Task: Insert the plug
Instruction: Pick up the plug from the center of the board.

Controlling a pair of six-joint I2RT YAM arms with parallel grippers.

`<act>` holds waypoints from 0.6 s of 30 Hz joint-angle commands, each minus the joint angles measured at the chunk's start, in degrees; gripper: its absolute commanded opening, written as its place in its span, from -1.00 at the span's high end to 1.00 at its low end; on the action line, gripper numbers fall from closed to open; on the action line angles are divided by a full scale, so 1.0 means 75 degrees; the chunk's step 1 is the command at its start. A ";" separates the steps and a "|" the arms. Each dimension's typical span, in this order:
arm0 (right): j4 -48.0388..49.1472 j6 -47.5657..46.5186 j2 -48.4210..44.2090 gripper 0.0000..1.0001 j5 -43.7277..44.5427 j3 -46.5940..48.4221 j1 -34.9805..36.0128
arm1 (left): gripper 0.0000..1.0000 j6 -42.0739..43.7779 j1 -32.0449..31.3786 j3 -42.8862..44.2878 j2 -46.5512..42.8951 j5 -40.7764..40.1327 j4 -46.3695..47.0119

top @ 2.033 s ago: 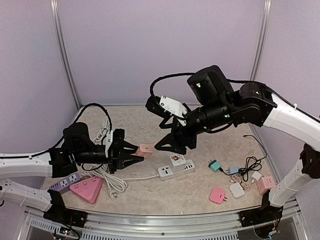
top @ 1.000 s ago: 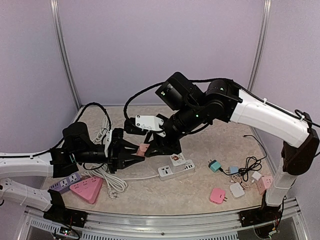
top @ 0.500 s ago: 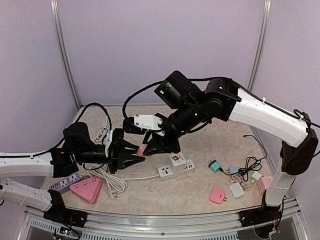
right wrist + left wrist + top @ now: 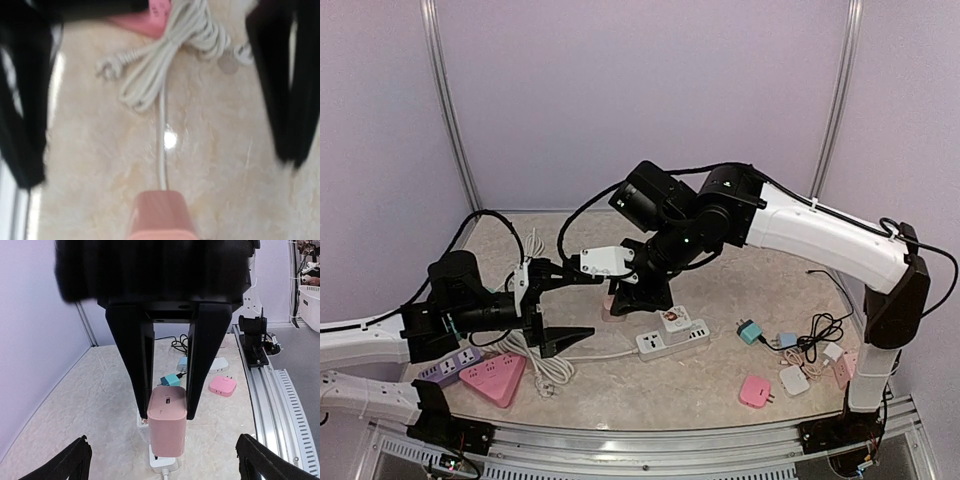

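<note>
Right gripper (image 4: 167, 414) pinches one pink plug (image 4: 167, 432).

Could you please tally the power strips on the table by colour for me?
White power strip: 1
Purple power strip: 1
Pink triangular power strip: 1
Small pink power strip: 1
Total: 4
The pale pink block at the far right has socket holes, so it is counted.
</note>
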 commanded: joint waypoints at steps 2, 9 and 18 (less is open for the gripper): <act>-0.0696 -0.0662 0.0804 1.00 0.0300 0.0579 -0.0333 | -0.97 -0.0423 0.0427 -0.0620 -0.1010 -0.0868 -0.0770; -0.1029 -0.0990 0.1555 1.00 0.0434 0.0826 -0.0706 | -0.97 -0.1911 0.1947 -0.1388 -0.1942 -0.1663 -0.0593; -0.0557 -0.1397 0.1695 1.00 0.0118 -0.0150 -0.0971 | -0.98 -0.3186 0.3466 -0.2371 -0.2675 -0.2752 -0.0453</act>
